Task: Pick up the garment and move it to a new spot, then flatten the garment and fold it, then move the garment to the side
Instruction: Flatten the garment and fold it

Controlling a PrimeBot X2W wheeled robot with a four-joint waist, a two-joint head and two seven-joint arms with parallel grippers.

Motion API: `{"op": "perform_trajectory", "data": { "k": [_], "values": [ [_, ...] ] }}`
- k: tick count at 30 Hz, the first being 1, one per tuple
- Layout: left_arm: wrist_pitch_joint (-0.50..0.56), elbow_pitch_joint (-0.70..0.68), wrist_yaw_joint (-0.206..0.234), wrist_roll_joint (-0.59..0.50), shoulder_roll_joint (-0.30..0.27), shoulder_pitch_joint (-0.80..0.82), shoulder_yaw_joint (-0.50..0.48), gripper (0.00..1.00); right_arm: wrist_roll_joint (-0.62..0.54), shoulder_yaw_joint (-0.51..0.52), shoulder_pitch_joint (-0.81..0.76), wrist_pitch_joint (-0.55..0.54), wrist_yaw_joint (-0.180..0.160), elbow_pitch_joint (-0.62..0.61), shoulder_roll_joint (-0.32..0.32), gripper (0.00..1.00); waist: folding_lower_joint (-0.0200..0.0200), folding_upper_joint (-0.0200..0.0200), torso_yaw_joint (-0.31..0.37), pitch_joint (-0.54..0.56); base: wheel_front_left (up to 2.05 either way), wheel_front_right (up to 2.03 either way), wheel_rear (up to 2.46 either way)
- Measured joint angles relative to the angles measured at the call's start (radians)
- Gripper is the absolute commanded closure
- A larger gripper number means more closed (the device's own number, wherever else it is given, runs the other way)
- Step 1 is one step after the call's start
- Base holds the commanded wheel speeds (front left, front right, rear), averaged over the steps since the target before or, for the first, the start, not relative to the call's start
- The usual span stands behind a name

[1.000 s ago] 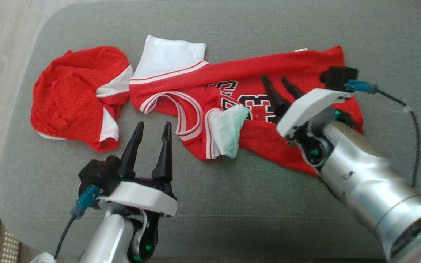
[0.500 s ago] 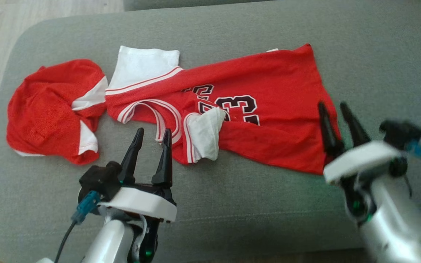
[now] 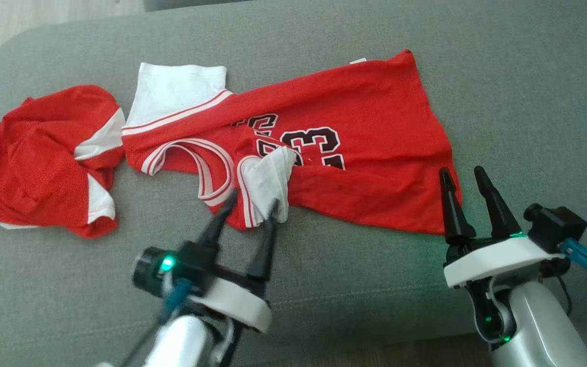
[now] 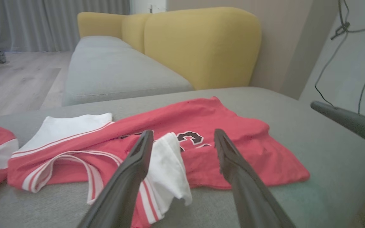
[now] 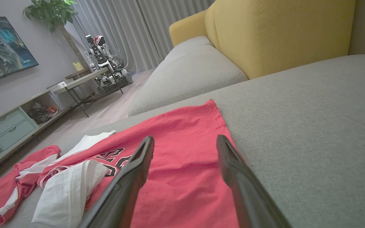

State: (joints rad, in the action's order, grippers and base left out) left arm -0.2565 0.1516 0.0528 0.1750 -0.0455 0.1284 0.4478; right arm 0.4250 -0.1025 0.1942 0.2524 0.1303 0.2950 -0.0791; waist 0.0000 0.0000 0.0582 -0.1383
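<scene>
The left hand (image 3: 252, 201) has two long dark fingers (image 3: 265, 239) spread wide apart, and it leans a bit to the right. A small green light (image 3: 167, 264) glows by its wrist. The right hand (image 3: 461, 173) points almost straight up the head view, fingers apart too. Both shiny silver arms (image 3: 533, 326) come up from the bottom.

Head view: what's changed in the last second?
The right hand has pulled back from over the number on the jersey to its near right corner. The left hand has moved to the right, its open fingers now at the white fold. Neither has taken hold of anything. The camera shifted too; the jersey and red shorts lie as before on the grey cushion.
</scene>
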Motion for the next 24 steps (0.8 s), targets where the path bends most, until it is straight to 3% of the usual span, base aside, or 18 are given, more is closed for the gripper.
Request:
{"op": "perform_trajectory", "data": {
  "k": [6, 10, 17, 24],
  "values": [
    [0.0, 0.07, 0.005, -0.203, -0.009, 0.044, 0.118, 0.0, 0.003, 0.024, 0.001, 0.0, 0.0, 0.005, 0.013, 0.0, 0.0, 0.0, 0.02, -0.019, 0.0, 0.0, 0.0],
    [0.0, 0.153, 0.059, -0.28, -0.025, 0.098, 0.183, 0.0, 0.018, 0.032, 0.004, 0.0, 0.0, 0.012, 0.016, 0.0, 0.0, 0.0, 0.041, -0.032, 0.0, 0.0, 0.0],
    [0.0, 0.355, 0.156, -0.295, -0.037, 0.178, 0.2, 0.0, 0.042, 0.038, 0.027, 0.0, 0.0, 0.018, 0.018, 0.0, 0.0, 0.0, 0.08, -0.057, 0.0, 0.0, 0.0],
    [0.0, 0.448, 0.208, -0.271, -0.036, 0.234, 0.201, 0.0, 0.061, 0.052, 0.041, 0.0, 0.0, 0.021, 0.02, 0.0, 0.0, 0.0, 0.097, -0.076, 0.0, 0.0, 0.0]
  ]
}}
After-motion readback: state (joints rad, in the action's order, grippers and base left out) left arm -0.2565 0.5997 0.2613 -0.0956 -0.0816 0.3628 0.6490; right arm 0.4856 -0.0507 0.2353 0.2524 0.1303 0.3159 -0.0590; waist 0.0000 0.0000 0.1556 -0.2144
